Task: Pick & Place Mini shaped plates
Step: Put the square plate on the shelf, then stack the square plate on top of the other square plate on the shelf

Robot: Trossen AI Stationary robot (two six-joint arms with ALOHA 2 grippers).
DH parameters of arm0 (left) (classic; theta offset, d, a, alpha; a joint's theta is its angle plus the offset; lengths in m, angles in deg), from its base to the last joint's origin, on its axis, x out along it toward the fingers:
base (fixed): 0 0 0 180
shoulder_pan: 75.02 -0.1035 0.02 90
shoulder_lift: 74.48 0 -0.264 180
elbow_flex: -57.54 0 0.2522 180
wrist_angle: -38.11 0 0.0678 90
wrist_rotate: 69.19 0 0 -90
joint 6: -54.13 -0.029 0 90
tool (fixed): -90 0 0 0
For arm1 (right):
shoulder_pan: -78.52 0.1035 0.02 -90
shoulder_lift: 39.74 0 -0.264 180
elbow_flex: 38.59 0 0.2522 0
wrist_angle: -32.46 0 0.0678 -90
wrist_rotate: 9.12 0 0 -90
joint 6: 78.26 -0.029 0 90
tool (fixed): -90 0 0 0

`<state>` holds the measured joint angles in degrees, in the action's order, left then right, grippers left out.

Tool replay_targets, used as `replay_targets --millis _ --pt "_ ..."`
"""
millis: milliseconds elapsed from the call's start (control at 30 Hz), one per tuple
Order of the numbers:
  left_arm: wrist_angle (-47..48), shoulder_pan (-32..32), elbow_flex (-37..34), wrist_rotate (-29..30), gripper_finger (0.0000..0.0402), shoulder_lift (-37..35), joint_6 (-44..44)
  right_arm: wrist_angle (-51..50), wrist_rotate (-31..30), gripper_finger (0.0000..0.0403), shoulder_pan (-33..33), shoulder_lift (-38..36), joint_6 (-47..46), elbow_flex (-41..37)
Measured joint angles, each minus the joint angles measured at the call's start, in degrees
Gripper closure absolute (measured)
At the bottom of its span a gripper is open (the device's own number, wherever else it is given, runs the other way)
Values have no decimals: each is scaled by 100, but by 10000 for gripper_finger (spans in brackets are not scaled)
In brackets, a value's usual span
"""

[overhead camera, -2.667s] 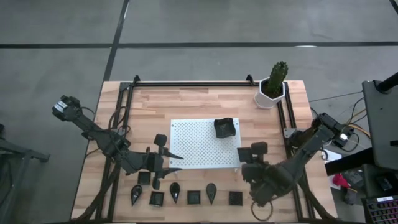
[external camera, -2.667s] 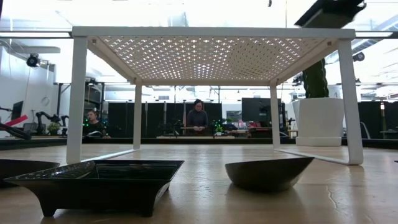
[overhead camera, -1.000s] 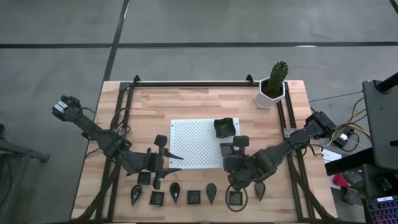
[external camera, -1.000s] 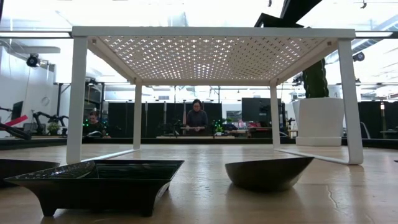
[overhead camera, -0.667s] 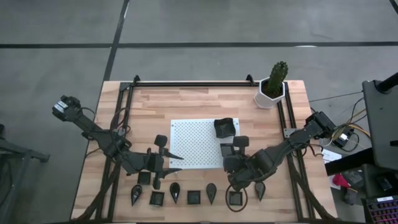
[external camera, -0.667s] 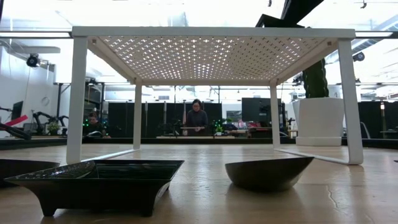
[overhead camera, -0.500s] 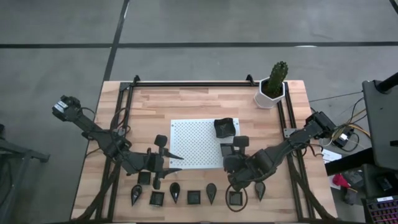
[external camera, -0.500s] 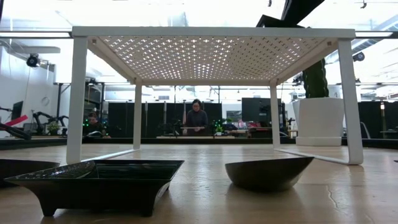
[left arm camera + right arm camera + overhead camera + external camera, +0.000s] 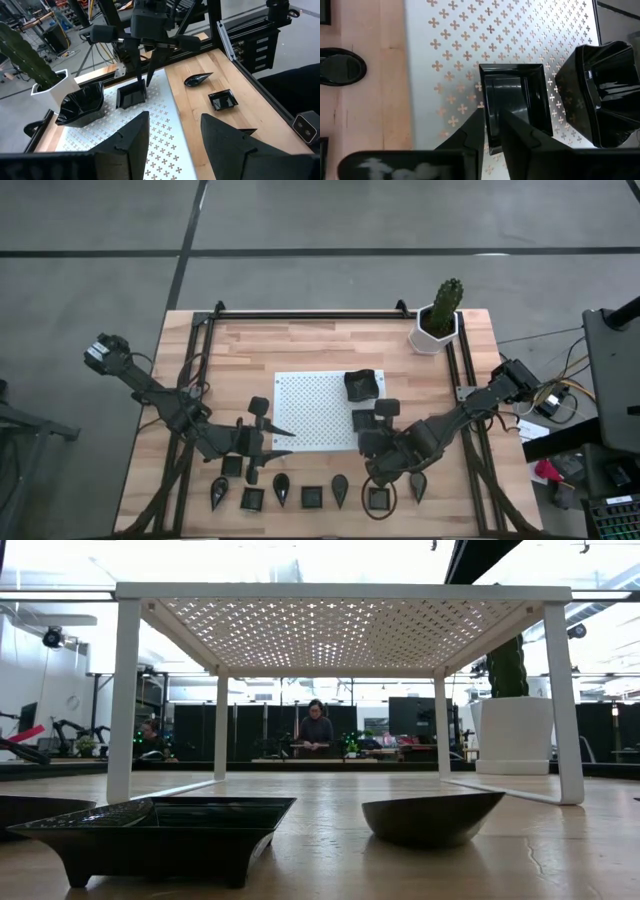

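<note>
Right now you're at the placing step: the right gripper is down at the front right corner of the white board, its fingers straddling one raised wall of a small square plate that sits flat on the board. The fingers are opening to let go of that wall. Next, I'd judge, spread them fully and lift straight up – the thin rim could catch. The plate is glossy black and looks like hard plastic; the board is matt white, pierced with little crosses. The left gripper waits partly open near the board's front left corner – more plates line the desk's front edge
</note>
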<state>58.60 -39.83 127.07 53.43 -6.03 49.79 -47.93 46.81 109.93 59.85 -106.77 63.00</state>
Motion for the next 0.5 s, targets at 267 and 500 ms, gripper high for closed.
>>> replay_targets --millis 267,500 --pt "2 1 0 0 225 0 7 -4 0 329 33 -17 18 142" --pt "-24 -1 0 -2 225 0 52 -30 294 333 175 -47 3 291"
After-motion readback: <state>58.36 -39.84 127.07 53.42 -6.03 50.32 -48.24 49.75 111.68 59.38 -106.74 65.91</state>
